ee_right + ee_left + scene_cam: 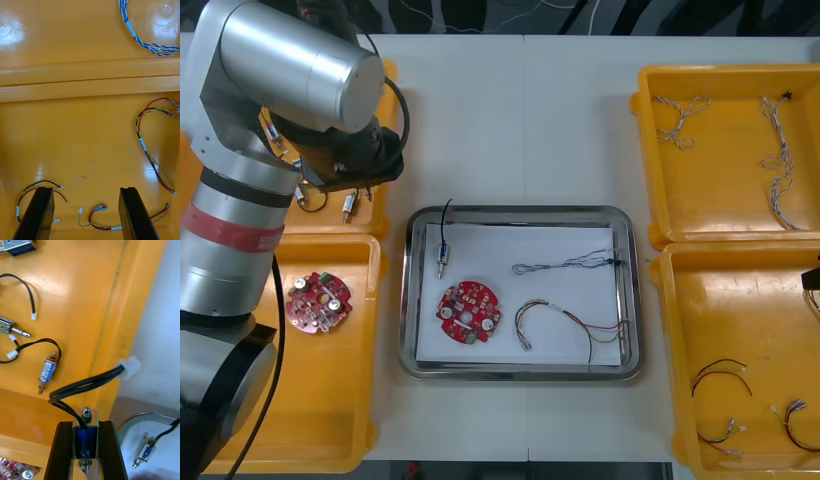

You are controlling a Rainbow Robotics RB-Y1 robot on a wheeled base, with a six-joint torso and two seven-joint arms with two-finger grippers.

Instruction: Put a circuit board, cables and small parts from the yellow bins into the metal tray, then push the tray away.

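Circuit board (469, 312), round and red, lies inside the metal tray (520, 212), in its near left part on the white lining. Left of the tray stand two yellow bins. The near left bin (240, 420) holds a second circuit board (319, 302), and the far left bin (388, 80) holds loose small metal parts (348, 207). The left gripper (86, 425) hangs over that far bin's rim on the side toward the tray, its fingers clamped on a held part (86, 438), a small blue and silver metal piece. The black lead (82, 384) of this piece loops up to a white plug (129, 365) that hangs over the rim. The tray's corner shows just beyond the rim in the left wrist view. Inside the tray, a tray part (442, 256) with a black wire lies beyond the board, near the left wall. A blue and white cable (565, 264) stretches across the tray's far right part, and a red and yellow cable (570, 325) curls in its near right part. Right of the tray, the far right bin (720, 80) holds more blue and white cables (780, 170). The near right bin (740, 320) holds spare red and yellow cables (720, 372). The right gripper (85, 191) hovers above this near bin's floor, well apart from the tray, its fingers spread wide with nothing between them and cables lying around them.
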